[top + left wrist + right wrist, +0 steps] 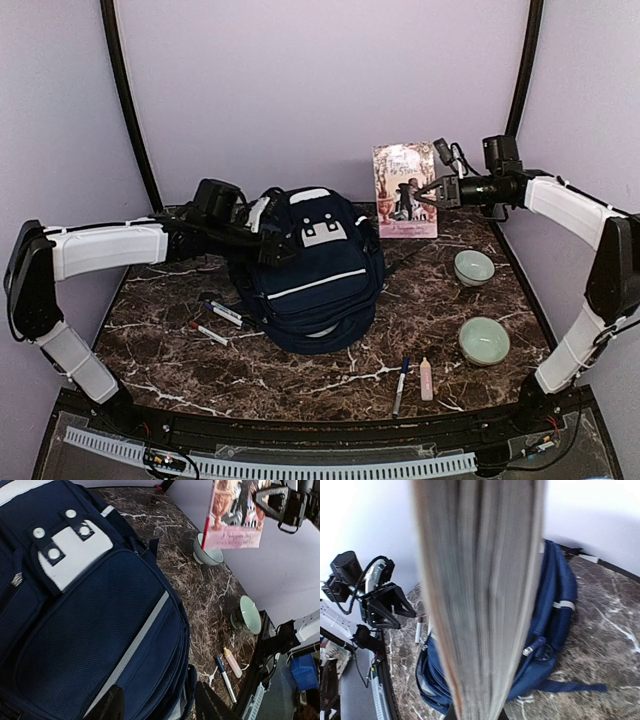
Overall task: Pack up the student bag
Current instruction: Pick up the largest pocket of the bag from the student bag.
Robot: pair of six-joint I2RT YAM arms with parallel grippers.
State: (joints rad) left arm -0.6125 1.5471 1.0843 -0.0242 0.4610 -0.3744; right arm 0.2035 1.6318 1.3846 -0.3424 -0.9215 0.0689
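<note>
The bag (315, 270) lies in the middle of the table (180, 375), front side up. It is soft fabric and bulky. I judge that it sags when lifted and is not heavy while it is nearly empty. The flat front panel gives little to pinch, so a strap, a zipper pull or the rim of the opening seems a better hold. The left gripper (160, 707) hovers over the bag's front with its fingers spread and nothing between them. Behind and to the right of the bag, the right gripper (432, 192) pinches a book (403, 185) upright.
</note>
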